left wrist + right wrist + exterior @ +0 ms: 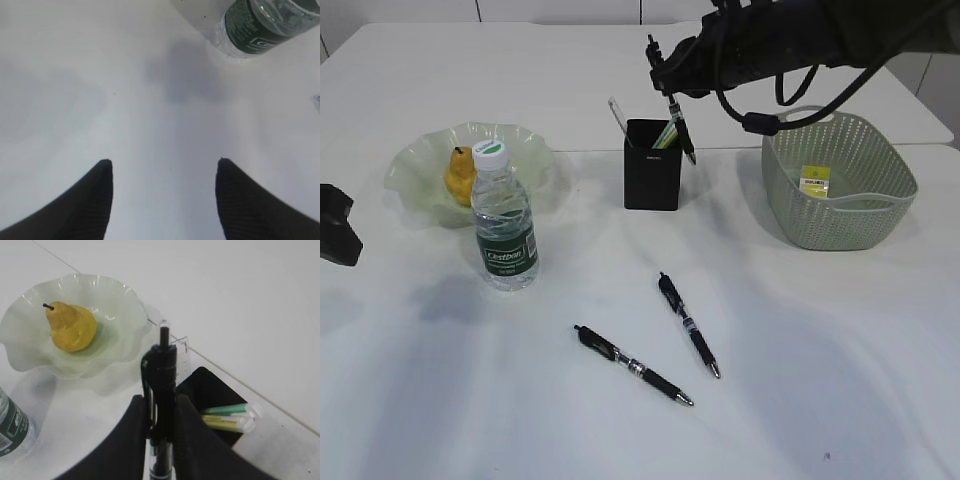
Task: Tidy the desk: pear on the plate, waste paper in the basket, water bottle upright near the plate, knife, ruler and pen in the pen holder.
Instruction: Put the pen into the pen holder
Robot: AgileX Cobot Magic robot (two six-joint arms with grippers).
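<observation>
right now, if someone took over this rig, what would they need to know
Right gripper: shut on a black pen, held over the pen holder, not yet dropped in.
Left gripper: open, empty, well above bare table near the water bottle.
Done: pear on the plate; bottle upright by the plate; paper in the basket; holder already has some items.
Left: release this pen, then put away two pens lying on the table, one and the other.

White table: plate, bottle upright, pen holder, basket, 2 pens lying flat.
</observation>
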